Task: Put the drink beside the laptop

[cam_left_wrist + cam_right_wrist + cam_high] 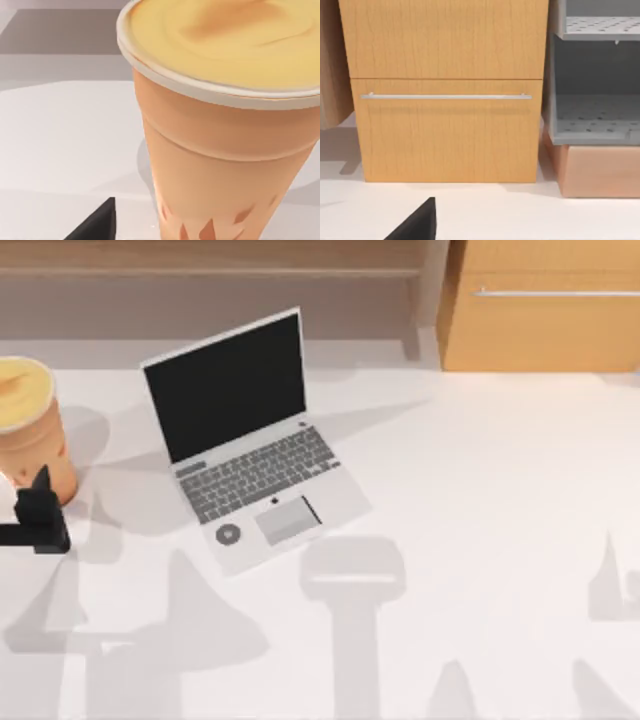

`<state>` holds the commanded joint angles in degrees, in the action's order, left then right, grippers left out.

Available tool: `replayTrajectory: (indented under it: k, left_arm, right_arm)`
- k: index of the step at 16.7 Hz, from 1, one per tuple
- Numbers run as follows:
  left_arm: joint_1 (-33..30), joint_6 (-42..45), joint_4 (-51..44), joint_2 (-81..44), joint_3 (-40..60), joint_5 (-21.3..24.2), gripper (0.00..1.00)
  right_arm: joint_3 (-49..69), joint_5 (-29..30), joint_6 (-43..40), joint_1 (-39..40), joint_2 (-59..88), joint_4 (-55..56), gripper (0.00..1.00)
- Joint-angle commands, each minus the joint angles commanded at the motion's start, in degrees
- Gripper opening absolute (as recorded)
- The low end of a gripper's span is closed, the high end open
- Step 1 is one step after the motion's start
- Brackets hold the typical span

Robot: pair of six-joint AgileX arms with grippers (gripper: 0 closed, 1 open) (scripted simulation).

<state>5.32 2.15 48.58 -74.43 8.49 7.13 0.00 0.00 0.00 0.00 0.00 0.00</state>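
Counting across the white table [480,500]: one drink [30,430], one laptop [250,435], one wooden cabinet [545,305], and one dark gripper at the far left edge.

The drink stands upright at about nine o'clock on the table, hard against the top view's left edge, its long axis vertical with the creamy yellow-orange top facing up and the tapered orange-brown body narrowing downward. From the left wrist view the drink [220,150] sits very close, white rim up, with a band of darker orange marks near its lower part.

The laptop lies open toward ten o'clock from the table's centre, well apart from the drink, to its right. Its black screen stands at the back and its grey keyboard, trackpad and round grey sticker [228,534] come toward the front; the whole body is turned so the front edge slants toward five o'clock.

The left gripper [38,508] sits just at the drink's base on its six o'clock side, just short of touching the cup, though whether the jaws are closed on it I cannot tell.

The cabinet stands at one o'clock, off the table's back edge; the right wrist view faces the cabinet [445,90] with its single bar handle [445,96], beside grey shelving [595,75]. A dark finger of the right gripper [417,222] juts into that view, its opening not readable.
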Motion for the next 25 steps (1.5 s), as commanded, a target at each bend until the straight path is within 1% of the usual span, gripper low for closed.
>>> replayTrajectory:
  k: [4, 12, 14, 19, 25]
  left_arm:
    - [-0.3, -0.1, 1.2, -2.1, 1.1, -0.3, 1.00]
    - [-1.9, -0.4, 10.3, -22.2, 11.8, -1.5, 1.00]
    - [-2.2, -0.5, 11.8, -25.6, 13.8, -1.8, 1.00]
    - [-2.4, -0.6, 12.3, -26.8, 14.5, -1.9, 1.00]
    - [-2.4, -0.6, 12.3, -26.8, 14.5, -1.9, 0.55]
  right_arm:
    - [0.0, 0.0, 0.0, 0.0, 0.0, 0.0, 1.00]
    - [0.0, 0.0, 0.0, 0.0, 0.0, 0.0, 1.00]
    - [0.0, 0.0, 0.0, 0.0, 0.0, 0.0, 1.00]
    - [0.0, 0.0, 0.0, 0.0, 0.0, 0.0, 1.00]
    - [0.0, 0.0, 0.0, 0.0, 0.0, 0.0, 1.00]
